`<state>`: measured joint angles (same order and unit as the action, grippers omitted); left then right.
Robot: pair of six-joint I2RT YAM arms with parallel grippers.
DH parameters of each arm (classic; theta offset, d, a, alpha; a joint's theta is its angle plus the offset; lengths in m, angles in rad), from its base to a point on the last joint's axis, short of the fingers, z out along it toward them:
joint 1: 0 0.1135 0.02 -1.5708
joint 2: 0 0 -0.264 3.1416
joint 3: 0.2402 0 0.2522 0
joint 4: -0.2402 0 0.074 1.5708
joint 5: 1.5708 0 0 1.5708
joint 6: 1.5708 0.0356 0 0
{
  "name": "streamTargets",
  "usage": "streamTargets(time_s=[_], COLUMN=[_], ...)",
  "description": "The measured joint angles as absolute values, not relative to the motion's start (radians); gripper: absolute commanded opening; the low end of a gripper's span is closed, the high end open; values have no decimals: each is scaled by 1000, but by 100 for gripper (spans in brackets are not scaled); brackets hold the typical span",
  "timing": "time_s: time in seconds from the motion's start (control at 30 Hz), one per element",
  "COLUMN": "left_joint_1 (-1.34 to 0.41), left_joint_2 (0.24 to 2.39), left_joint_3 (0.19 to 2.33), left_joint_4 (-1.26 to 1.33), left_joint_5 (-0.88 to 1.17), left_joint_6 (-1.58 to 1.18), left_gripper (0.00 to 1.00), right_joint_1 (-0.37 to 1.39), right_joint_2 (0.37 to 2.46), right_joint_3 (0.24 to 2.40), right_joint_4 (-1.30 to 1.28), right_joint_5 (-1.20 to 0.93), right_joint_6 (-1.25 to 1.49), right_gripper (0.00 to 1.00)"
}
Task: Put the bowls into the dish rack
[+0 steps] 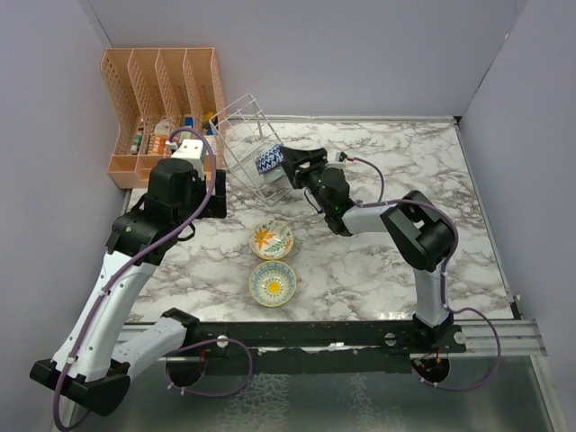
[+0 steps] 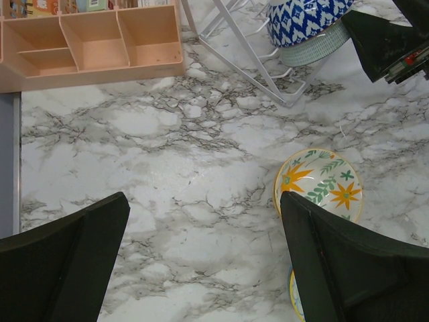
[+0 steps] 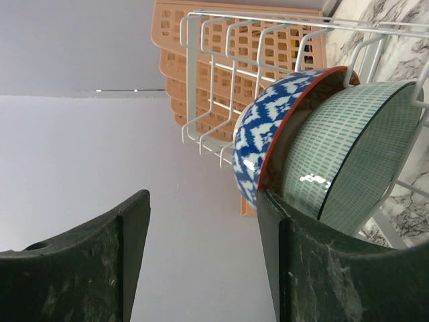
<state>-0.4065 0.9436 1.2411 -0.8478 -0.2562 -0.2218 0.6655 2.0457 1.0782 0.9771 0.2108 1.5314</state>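
Observation:
The white wire dish rack (image 1: 245,137) stands tilted at the back of the table. In it, on edge, are a blue-white zigzag bowl (image 1: 268,162) and a pale green gridded bowl (image 3: 348,154). My right gripper (image 1: 290,167) is open right beside them; in the right wrist view one finger (image 3: 295,268) sits at the rim of the zigzag bowl (image 3: 265,131), with nothing between the jaws. An orange-flower bowl (image 1: 271,239) and a yellow-sun bowl (image 1: 273,283) lie on the marble. My left gripper (image 1: 209,200) is open and empty above the table, left of the flower bowl (image 2: 322,182).
The orange slotted file organizer (image 1: 162,99) stands at the back left, close to the left of the rack. Grey walls close the left, back and right sides. The marble table (image 1: 405,171) spreads to the right of the bowls.

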Motion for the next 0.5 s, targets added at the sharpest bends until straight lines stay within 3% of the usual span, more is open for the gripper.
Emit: streamTargets(time_s=[0.3, 0.5], left_joint_1=[-414, -415], left_joint_2=[944, 948], left_joint_3=[1245, 1273], left_joint_4=[-849, -850], left_joint_5=[-264, -280], left_joint_6=[-230, -239], left_gripper=[99, 99], right_joint_1=[665, 665], right_joint_2=[1901, 1704], right_joint_3=[1023, 1049], right_joint_4=[844, 554], right_joint_5=[136, 48], right_joint_6=[1491, 1295], right_gripper=[64, 64])
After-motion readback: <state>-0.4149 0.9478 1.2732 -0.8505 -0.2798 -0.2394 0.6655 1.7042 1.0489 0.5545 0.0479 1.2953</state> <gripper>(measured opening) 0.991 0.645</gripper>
